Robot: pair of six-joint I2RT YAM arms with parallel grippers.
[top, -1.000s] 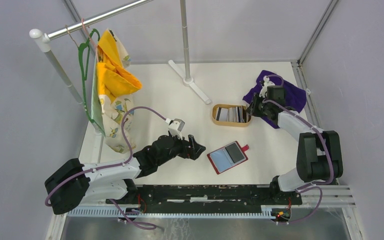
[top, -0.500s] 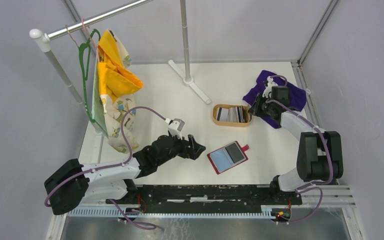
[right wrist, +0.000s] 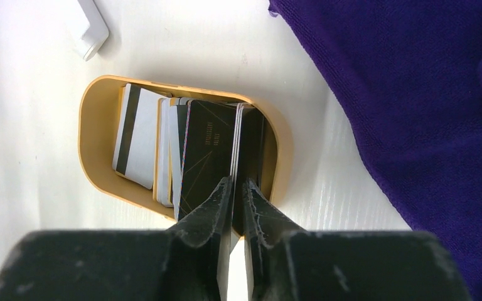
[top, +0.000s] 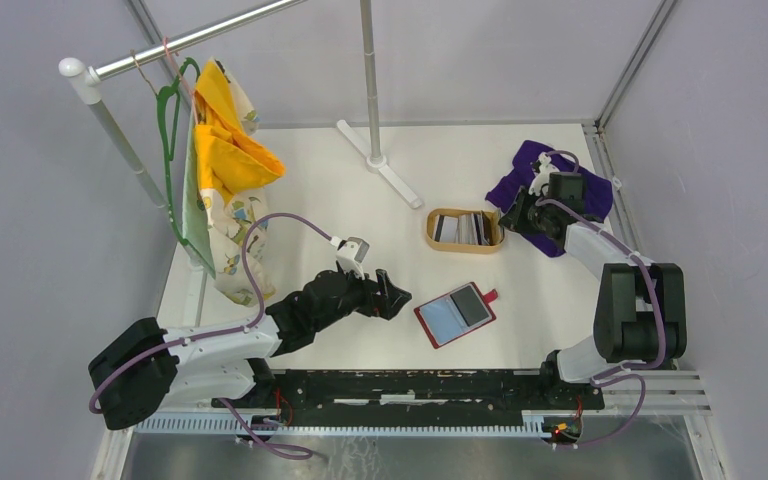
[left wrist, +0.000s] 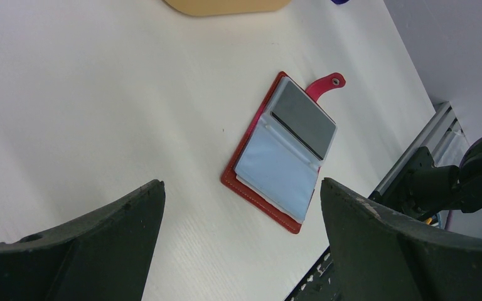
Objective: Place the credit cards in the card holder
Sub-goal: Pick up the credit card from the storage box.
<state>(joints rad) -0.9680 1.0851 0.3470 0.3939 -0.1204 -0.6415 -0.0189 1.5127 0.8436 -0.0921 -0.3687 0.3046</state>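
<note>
You are pinching one card (right wrist: pixel 235 143) edge-on in the right gripper (right wrist: pixel 232 207) at the rim of the tray (right wrist: pixel 94 141); the other cards (right wrist: pixel 204 153) are standing inside it. The holder (left wrist: pixel 280 157) is lying open near the spread left gripper (left wrist: pixel 241 188), seemingly carrying a dark card (left wrist: pixel 304 122) already. Most loading is waiting.

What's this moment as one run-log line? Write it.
right gripper: shut on credit card in wooden tray | left gripper: open, empty, apart from card holder | card holder: lying open
</note>
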